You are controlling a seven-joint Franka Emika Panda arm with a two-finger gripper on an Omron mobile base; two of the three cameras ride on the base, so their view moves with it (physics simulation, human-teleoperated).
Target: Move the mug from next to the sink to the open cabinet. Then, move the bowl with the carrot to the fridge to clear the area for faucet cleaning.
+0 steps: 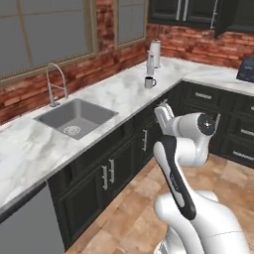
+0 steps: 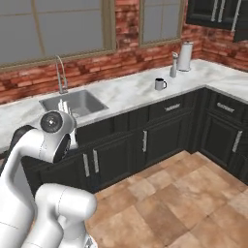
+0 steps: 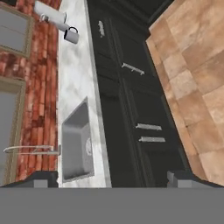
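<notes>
One arm folded low [image 1: 186, 144] — tool [image 3: 109, 177] agape, facing sink [image 3: 76, 144], mug [image 1: 149, 82] far.

Left base cam: sits behind the arm, on its left, up high. It looks down and fwd over the surface [image 1: 124, 92], w/ the sink [image 1: 75, 117] a bit left of the middle. Not very near.

Right base cam: behind the arm, on its right, also high. The sink [image 2: 77, 103] is left of the middle, farther off.

Both share the sink, the faucet [image 1: 54, 84] behind it, the brick wall and the mug [image 1: 149, 82] well off to the sink's right.

Hand cam: rolled sideways, looks down at the sink [image 3: 78, 142] and the cabinet fronts next to it.
</notes>
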